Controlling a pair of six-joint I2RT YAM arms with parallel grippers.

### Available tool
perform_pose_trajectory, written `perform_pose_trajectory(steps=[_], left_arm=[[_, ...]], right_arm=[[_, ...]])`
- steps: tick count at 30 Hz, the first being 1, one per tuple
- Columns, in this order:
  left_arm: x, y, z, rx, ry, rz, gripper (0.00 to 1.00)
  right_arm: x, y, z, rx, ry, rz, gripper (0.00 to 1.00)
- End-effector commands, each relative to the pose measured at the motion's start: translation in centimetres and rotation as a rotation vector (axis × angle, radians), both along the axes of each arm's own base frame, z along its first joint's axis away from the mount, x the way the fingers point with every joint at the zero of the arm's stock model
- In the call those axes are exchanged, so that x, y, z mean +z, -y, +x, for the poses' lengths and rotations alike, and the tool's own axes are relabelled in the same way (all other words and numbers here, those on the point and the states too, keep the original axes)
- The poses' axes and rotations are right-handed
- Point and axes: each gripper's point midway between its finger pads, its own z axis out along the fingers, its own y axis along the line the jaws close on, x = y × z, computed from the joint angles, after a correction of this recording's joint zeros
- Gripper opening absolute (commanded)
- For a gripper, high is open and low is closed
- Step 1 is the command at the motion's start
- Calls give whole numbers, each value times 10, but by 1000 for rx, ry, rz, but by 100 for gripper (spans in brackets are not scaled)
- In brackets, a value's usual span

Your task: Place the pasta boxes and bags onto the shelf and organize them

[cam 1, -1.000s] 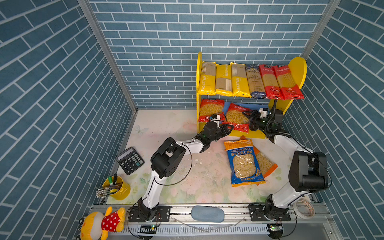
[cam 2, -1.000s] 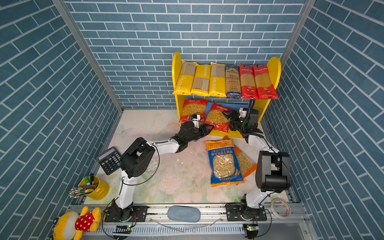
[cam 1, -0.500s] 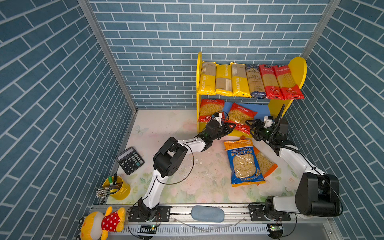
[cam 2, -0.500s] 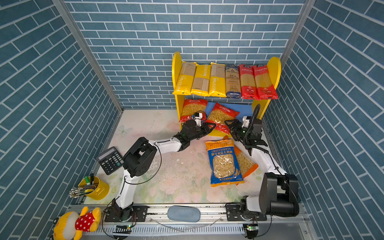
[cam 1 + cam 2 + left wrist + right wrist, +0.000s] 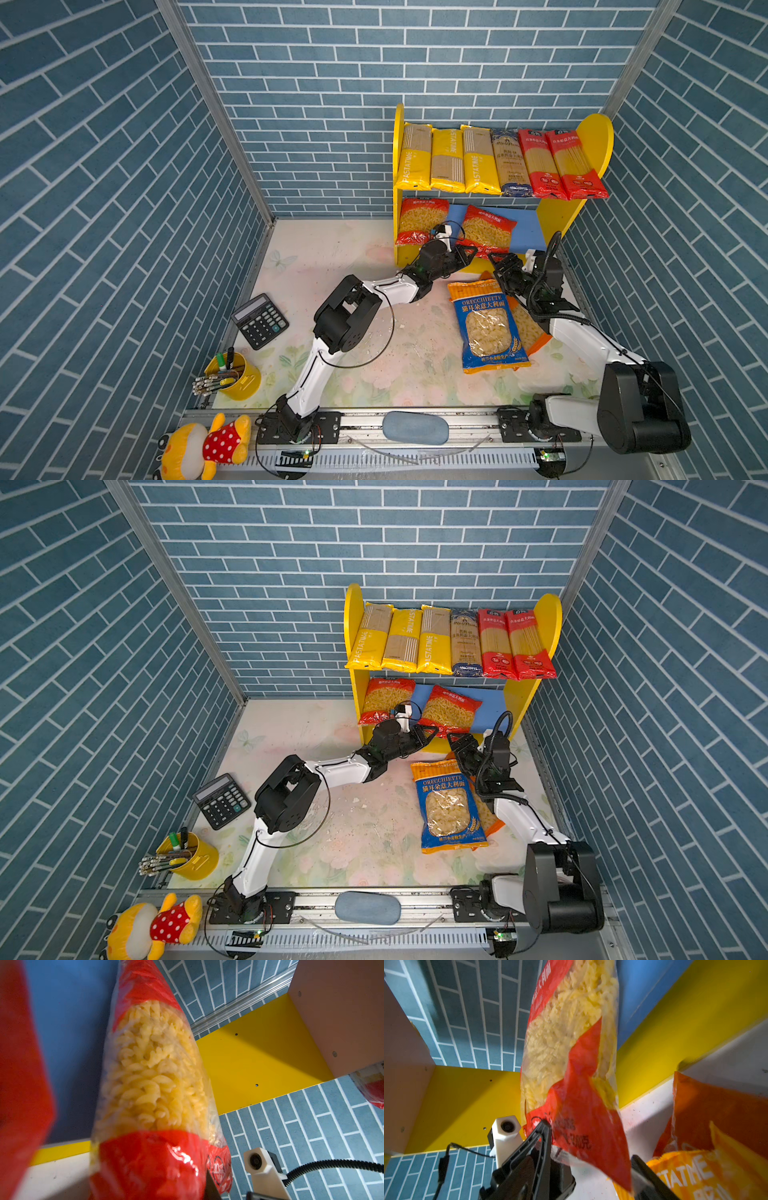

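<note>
Tilted red bag (image 5: 490,230) on the shelf (image 5: 595,139) is being squared: left end effector (image 5: 467,252) sits at its edge, grip unclear; right end effector (image 5: 500,262) is released alongside; next, a firm pinch.

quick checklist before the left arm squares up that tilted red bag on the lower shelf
1. Left claw gripping the tilted red bag: ok, pinching its bottom edge.
2. Right claw off that bag: cannot tell; it is open and empty, but its tip sits close to the bag's corner.
3. Bag square on the blue board: not ok, it sits skewed.
4. Room beside it: ok, the board is bare toward the right panel.
5. Other red bag: ok, at the left end.
6. Blue bag and orange bag shelved: not ok, both lie on the table.
</note>
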Motion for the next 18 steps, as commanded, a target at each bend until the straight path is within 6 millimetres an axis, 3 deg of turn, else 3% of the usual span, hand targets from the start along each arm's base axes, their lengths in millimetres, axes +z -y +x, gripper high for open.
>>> perform_pose_trajectory(steps=[1,8,18], left_arm=[[20,5,-6,-12,56,-40,18],[24,2,-8,-9,74,-33,0],[34,-5,-11,7,98,-50,0]], right_arm=[[20,11,19,-117,100,65,72],[25,11,47,-150,126,92,55],[35,0,52,-83,144,58,23]])
